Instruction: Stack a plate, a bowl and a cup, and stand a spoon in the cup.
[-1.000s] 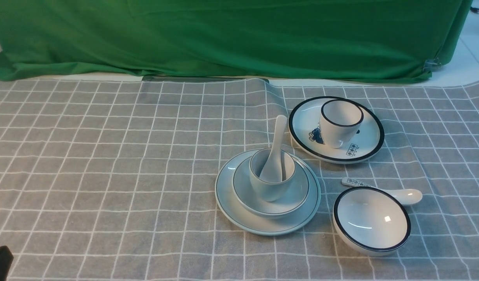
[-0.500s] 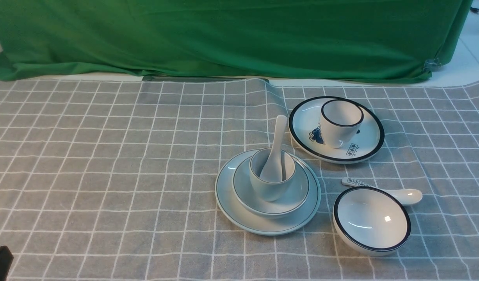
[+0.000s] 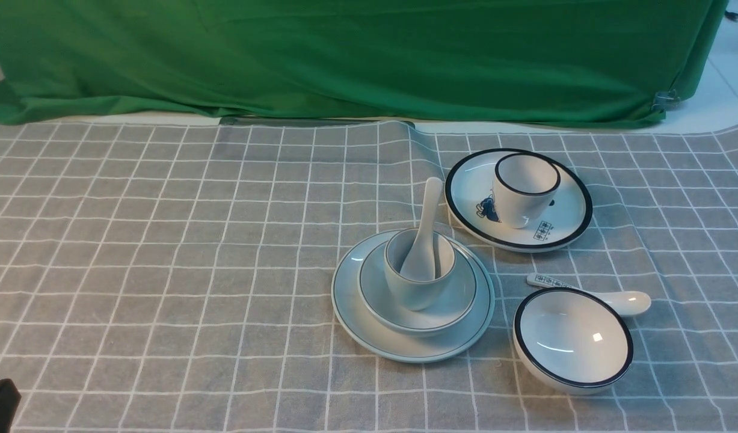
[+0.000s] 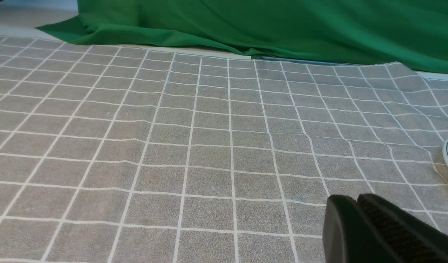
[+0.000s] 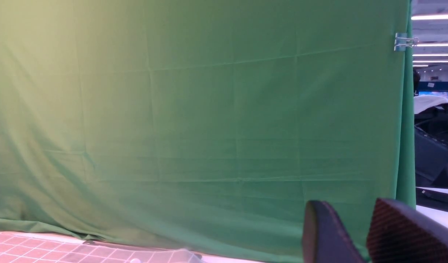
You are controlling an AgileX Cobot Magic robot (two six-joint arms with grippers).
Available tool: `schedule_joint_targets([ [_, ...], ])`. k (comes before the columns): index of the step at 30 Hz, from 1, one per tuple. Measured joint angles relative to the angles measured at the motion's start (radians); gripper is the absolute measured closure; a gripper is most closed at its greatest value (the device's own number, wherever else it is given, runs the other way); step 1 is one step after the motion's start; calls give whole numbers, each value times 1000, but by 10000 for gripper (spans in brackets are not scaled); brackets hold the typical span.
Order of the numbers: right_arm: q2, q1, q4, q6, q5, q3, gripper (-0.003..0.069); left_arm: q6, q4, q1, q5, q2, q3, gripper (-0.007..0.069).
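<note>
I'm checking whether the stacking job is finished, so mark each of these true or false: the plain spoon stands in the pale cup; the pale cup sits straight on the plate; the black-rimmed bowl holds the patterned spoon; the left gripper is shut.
1. The spoon stands in the cup: true.
2. The cup sits straight on the plate: false, the bowl lies between.
3. The black-rimmed bowl holds the patterned spoon: false, that spoon lies on the cloth behind it.
4. The left gripper is shut: true.
</note>
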Motion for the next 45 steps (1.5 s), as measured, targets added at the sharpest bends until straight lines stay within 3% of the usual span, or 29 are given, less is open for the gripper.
schedule_joint_targets([
  [3,6,0,-17,9,2,13,419,0,0,0,0,0,0,607],
  [7,40,0,-193,142,2,44,419,0,0,0,1,0,0,607],
  [10,57,0,-241,190,2,72,419,0,0,0,1,0,0,607],
  [17,55,-11,-262,203,-1,144,419,0,0,0,1,0,0,607],
  [20,49,-61,-262,193,5,194,419,0,0,0,1,0,0,607],
  [22,36,-153,-263,182,32,280,419,0,0,0,1,0,0,607],
  [25,6,-209,-265,165,202,317,419,0,0,0,2,0,0,607],
  [31,2,-218,-271,120,282,321,419,-1,3,0,4,0,0,607],
  [45,2,-218,-271,152,283,321,419,0,3,0,4,0,0,607],
])
